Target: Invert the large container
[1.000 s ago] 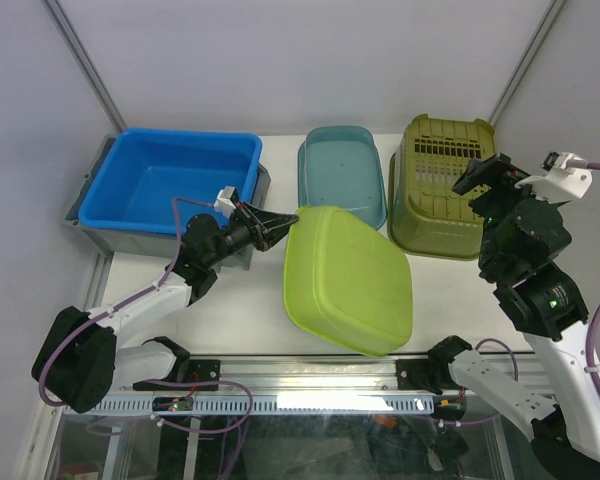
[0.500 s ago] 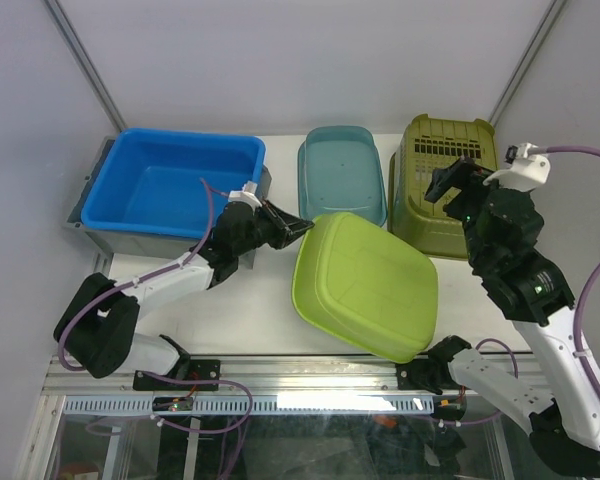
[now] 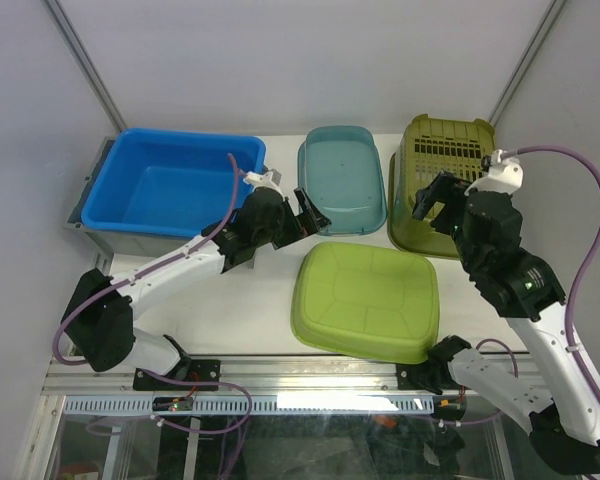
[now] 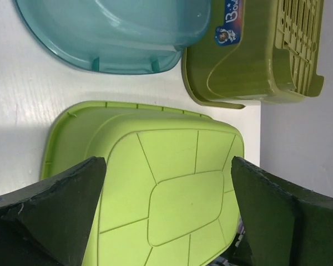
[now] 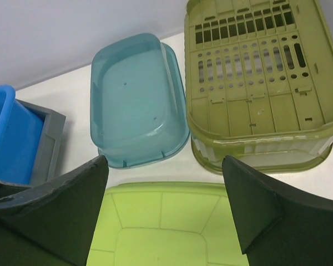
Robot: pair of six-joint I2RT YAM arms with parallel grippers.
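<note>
Comparing the top external view with half a second ago, the large container (image 3: 367, 300) has dropped from a tilt to lie flat, base up, on the worktop (image 3: 230, 300) at centre front. The inversion appears complete. The left gripper (image 3: 305, 218) has let go and hovers wide open and empty just beyond the container's rear-left corner, arm stretched forward. The right gripper (image 3: 432, 208) hangs open and empty beside the olive basket (image 3: 450, 160).

Left wrist view: both fingers (image 4: 53, 213) frame the ribbed base without touching it.

Right wrist view: the fingers (image 5: 55, 216) are spread with nothing between them, and the container's rear edge lies below.
</note>
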